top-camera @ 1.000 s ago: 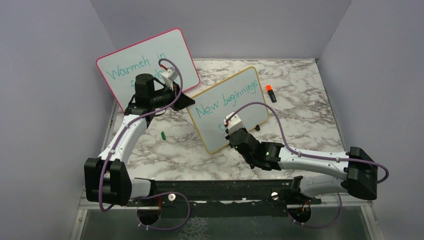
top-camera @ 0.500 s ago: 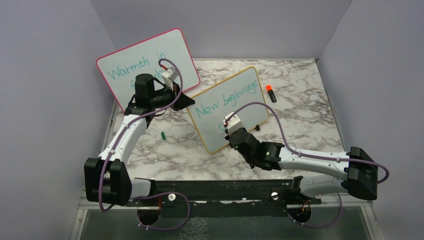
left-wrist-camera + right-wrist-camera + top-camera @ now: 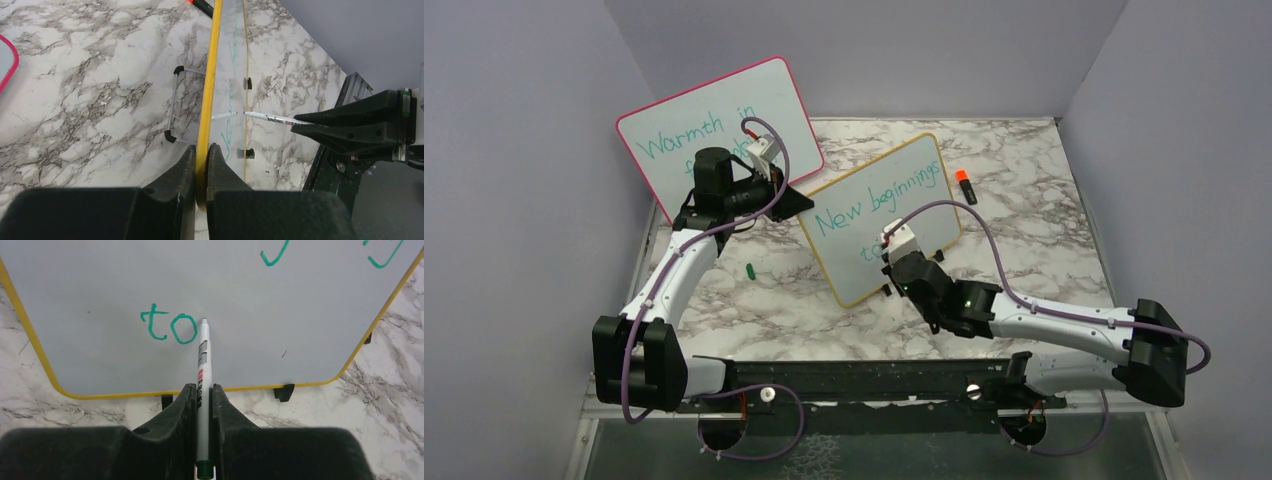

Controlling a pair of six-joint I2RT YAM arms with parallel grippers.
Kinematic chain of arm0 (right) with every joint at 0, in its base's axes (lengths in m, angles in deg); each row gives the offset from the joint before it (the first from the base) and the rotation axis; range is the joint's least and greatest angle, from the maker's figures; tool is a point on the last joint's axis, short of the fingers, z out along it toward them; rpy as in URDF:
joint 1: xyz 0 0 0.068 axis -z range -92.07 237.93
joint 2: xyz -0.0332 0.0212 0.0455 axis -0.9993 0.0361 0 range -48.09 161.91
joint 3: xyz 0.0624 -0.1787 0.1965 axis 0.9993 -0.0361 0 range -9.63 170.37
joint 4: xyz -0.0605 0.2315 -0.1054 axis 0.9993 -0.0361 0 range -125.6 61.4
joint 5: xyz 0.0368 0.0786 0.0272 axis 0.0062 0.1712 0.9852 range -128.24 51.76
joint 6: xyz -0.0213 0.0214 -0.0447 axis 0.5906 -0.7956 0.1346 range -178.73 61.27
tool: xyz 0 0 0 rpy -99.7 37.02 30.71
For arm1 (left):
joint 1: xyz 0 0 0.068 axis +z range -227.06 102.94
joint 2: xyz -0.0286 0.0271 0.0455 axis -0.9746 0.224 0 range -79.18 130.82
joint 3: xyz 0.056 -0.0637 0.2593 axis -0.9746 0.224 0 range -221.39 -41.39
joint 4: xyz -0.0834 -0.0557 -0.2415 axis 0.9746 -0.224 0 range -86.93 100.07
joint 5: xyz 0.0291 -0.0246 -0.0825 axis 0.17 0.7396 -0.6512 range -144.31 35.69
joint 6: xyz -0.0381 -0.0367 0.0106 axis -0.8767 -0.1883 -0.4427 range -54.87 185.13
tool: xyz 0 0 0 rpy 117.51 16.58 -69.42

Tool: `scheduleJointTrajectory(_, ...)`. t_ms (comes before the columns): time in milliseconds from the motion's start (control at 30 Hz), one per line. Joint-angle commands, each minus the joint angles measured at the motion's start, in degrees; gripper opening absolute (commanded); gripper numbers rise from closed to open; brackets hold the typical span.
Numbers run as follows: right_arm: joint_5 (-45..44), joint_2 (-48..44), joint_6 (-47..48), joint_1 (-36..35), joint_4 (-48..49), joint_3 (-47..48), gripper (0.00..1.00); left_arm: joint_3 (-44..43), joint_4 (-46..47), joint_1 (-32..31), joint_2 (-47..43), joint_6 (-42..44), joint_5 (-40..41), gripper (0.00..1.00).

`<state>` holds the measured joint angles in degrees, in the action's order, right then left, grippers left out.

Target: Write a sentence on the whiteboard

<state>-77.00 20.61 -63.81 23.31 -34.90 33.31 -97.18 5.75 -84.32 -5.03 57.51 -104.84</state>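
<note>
My left jaws are clamped shut on the yellow edge of the whiteboard [image 3: 210, 90], which stands tilted on its small black feet near the middle of the marble tabletop [image 3: 1024, 200]. My right jaws are closed on a green marker [image 3: 202, 365], gripping its barrel with the tip pointing up at the board face. The sentence [image 3: 879, 200] reads "New beginnings" along the upper slanted line, and below it only "to" [image 3: 169, 327] is written. The marker tip sits just right of the "o", at the board's surface; I cannot tell whether it is pressing. Behind the left arm leans a pink-framed whiteboard [image 3: 724, 110] with "Warmth in" showing. An orange-capped marker [image 3: 965, 186] lies on the tabletop just right of the yellow board, and a small green cap [image 3: 751, 269] lies to its left
</note>
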Motion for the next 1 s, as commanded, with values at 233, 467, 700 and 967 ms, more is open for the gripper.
scheduleJointTrajectory(233, -0.3, -2.6, -0.8, 3.0, 0.3, -1.7, 0.00, 1.6, -2.0, 0.1, 0.9, 3.9, 6.8, 0.00)
scheduleJointTrajectory(467, 1.1, -1.5, -0.8, 3.4, 1.1, -1.7, 0.00, 1.5, -2.0, 0.1, 1.2, 3.9, 6.8, 0.00)
scheduleJointTrajectory(700, 2.0, -0.2, -0.5, 3.9, 2.4, -1.7, 0.00, 1.5, -2.0, 0.1, 1.2, 3.9, 6.8, 0.00)
scheduleJointTrajectory(967, 2.7, 0.1, 0.4, 4.1, 4.4, -1.4, 0.00, 1.5, -2.0, 0.1, 1.2, 4.0, 6.7, 0.00)
